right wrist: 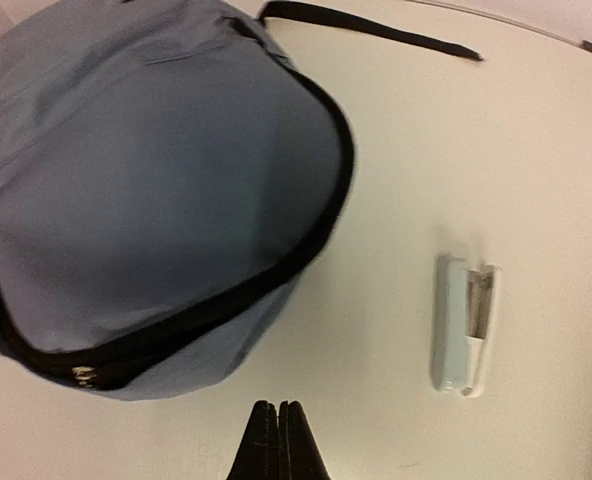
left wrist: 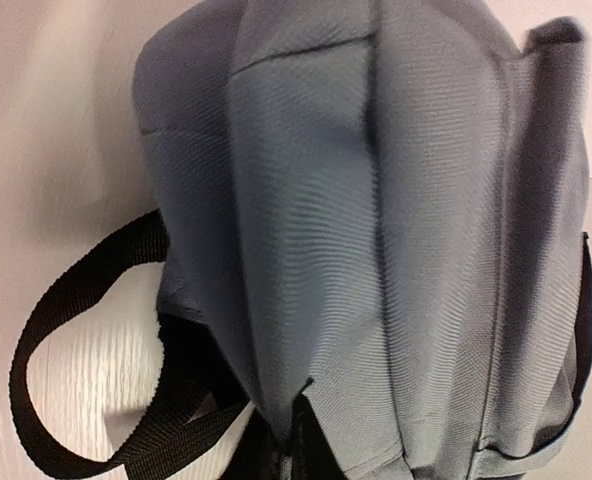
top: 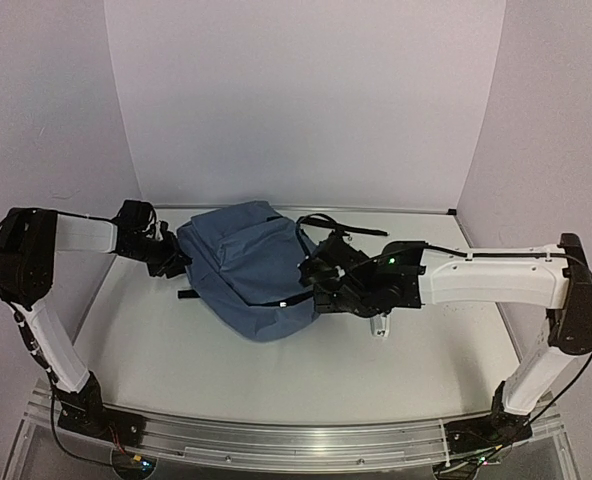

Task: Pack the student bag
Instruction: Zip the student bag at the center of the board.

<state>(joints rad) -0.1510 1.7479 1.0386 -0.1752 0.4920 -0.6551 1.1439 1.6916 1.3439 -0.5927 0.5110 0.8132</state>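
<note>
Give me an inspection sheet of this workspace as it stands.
Surface: white table, flat, no spills seen.
Job's things: student bag lying mid-table, slate-blue, with a black strap trailing on the table.
Clutter: pale blue stapler on the table beside the bag, not touching it.
Grippers: left gripper at the bag's left edge, apparently pinching its fabric; right gripper shut and empty, beside the bag.
Cables: black cable running along the right arm.
Surroundings: plain pale walls; nothing else seen.
</note>
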